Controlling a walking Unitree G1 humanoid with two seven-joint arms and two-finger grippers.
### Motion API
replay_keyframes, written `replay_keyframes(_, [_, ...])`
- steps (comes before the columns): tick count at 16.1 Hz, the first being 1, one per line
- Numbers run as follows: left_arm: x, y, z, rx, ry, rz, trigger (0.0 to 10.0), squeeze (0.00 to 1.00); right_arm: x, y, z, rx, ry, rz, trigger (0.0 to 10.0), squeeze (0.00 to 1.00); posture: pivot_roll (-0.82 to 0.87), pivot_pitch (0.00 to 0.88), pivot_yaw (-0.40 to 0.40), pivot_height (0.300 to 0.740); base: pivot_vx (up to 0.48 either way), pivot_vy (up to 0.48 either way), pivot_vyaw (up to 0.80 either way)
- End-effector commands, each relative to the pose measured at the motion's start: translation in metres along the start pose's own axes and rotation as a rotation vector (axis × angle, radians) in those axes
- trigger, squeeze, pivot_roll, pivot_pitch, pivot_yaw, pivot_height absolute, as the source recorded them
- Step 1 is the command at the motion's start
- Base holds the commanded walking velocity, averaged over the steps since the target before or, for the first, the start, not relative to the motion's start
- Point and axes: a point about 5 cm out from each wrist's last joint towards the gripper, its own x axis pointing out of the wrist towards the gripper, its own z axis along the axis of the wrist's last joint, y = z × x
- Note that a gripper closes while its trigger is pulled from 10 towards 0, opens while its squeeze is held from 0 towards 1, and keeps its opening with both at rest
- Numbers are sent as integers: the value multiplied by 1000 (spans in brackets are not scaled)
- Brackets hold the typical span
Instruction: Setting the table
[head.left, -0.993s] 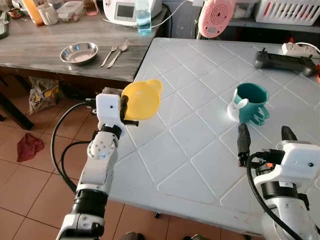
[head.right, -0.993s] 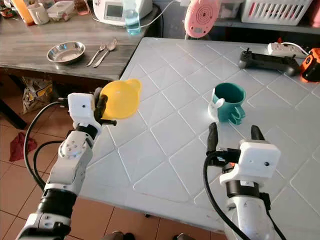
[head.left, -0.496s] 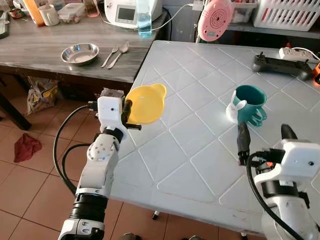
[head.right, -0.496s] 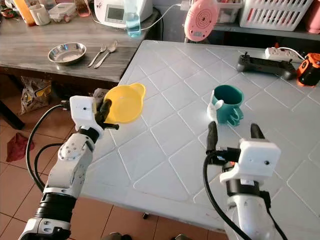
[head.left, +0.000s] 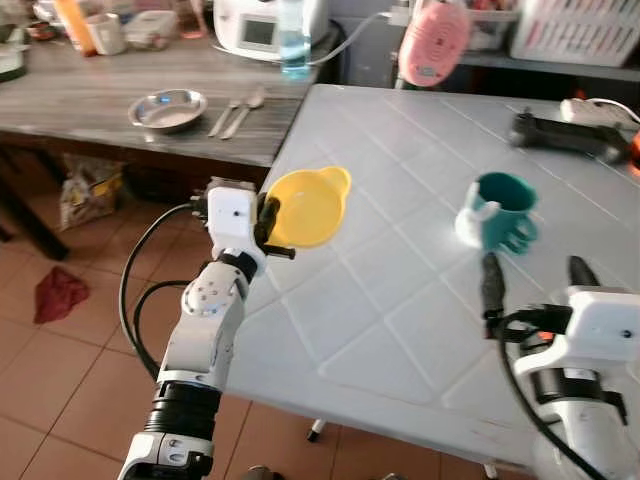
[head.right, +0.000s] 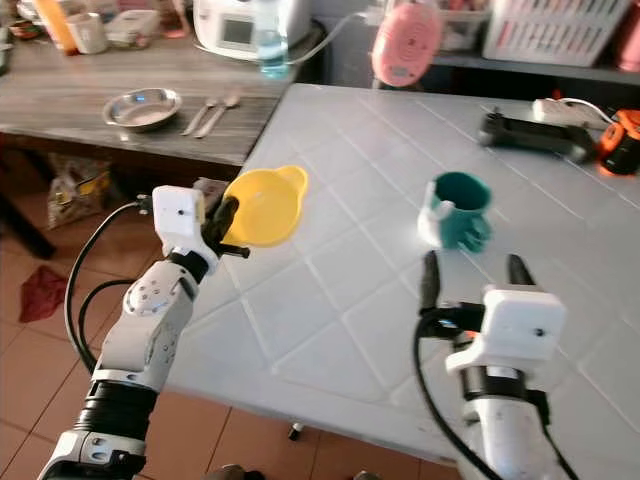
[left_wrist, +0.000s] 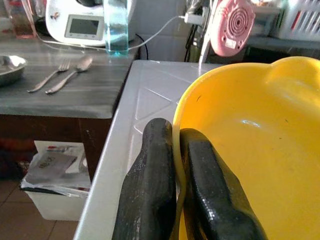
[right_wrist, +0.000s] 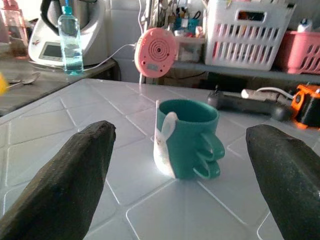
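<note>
I see the head views blurred by motion. The yellow bowl (left_wrist: 250, 150) runs off the left wrist view's right and lower edges. The right gripper's finger bases are cut by the lower corners. The white basket (head.left: 585, 30) is cropped at the top.

Daylight is filling the room evenly, bright without being harsh. Both head views are smearing slightly with motion blur, so the ridges of the white counter (head.left: 400, 260) are looking soft and the far clutter is losing its edges. A patch of glare is burning on the counter just left of the teal mug (head.left: 503, 210), washing out its white detail. The yellow bowl (head.left: 308, 207) is glowing, saturated and translucent. Shadows under the wooden counter (head.left: 120, 110) on the far left are staying deep. In the wrist views the near black fingers (right_wrist: 65, 185) are showing soft, while the background is holding sharp.
</note>
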Motion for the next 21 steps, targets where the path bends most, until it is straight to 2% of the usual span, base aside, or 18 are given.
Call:
replay_keyframes(1, [0, 3, 4, 0, -7, 2, 10000, 0, -1, 2, 3, 10, -13, 8, 10000, 0, -33, 110, 17, 714, 0, 270, 0])
replay_keyframes(19, [0, 2, 0, 9, 28, -20, 10000, 0, -1, 3, 2, 18, -12, 6, 10000, 0, -32, 116, 23, 714, 0, 350, 0])
replay_keyframes(21, [0, 1, 0, 13, 28, -18, 10000, 0, -1, 3, 2, 17, -11, 11, 10000, 0, -35, 114, 23, 714, 0, 379, -553])
